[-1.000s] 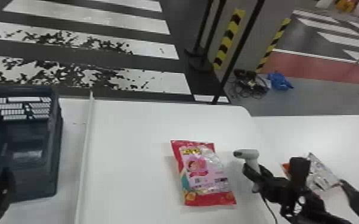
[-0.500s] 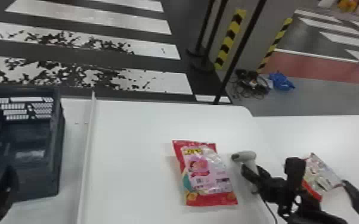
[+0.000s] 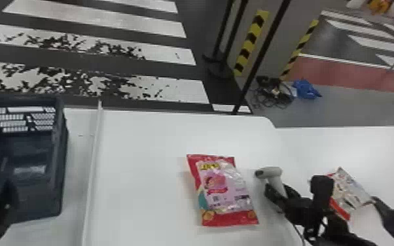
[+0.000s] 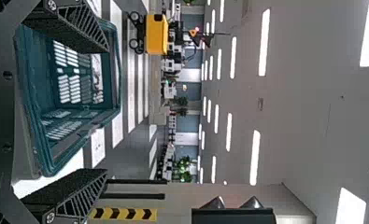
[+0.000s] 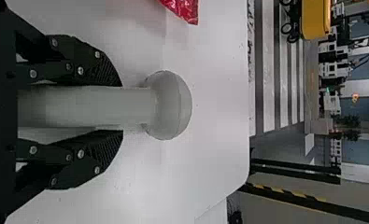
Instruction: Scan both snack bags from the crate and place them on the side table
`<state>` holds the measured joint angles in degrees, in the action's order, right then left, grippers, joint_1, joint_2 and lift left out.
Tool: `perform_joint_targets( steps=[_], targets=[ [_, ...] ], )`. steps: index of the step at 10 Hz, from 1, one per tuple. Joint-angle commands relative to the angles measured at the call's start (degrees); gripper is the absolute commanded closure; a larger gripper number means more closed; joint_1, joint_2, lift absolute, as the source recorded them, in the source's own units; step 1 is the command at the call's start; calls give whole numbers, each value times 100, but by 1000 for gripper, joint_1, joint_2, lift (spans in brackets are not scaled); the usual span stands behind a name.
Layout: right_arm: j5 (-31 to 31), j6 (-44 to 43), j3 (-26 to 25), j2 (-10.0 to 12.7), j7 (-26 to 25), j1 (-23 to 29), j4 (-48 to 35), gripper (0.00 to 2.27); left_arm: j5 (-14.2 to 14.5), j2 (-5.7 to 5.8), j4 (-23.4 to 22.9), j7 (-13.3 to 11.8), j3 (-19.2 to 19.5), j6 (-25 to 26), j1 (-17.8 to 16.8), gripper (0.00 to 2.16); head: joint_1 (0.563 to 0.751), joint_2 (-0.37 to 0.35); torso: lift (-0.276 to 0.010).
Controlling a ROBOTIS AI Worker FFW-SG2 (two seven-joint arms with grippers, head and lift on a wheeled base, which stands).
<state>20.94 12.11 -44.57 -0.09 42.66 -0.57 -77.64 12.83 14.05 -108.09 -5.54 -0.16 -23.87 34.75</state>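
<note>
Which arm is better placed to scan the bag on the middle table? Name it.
Right, I'd say: the right end effector is letting go of the scanner beside the snack bag, while the left end effector is over by the crate.

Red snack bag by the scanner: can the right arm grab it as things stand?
Probably not: the right pincer is opening around the scanner. The snack bag lies close by, uncovered, so the way looks free once the scanner is down.
</note>
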Motion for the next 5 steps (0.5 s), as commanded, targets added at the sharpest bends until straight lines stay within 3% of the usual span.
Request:
perform_joint_targets(
  steps=[1,3,5],
  targets=[
    [-11,-2,-8,14,-3,4,-41,232,0,10,-1,0,7,10,-4,83,695,-319,-98],
    [-72,51,-43,14,-12,39,-138,228,-9,10,-19,0,7,45,-21,83,695,-322,-98],
    [-327,684,1,14,-3,373,-1043,191,-18,10,-10,0,7,133,-74,83,695,-330,-98]
  ],
)
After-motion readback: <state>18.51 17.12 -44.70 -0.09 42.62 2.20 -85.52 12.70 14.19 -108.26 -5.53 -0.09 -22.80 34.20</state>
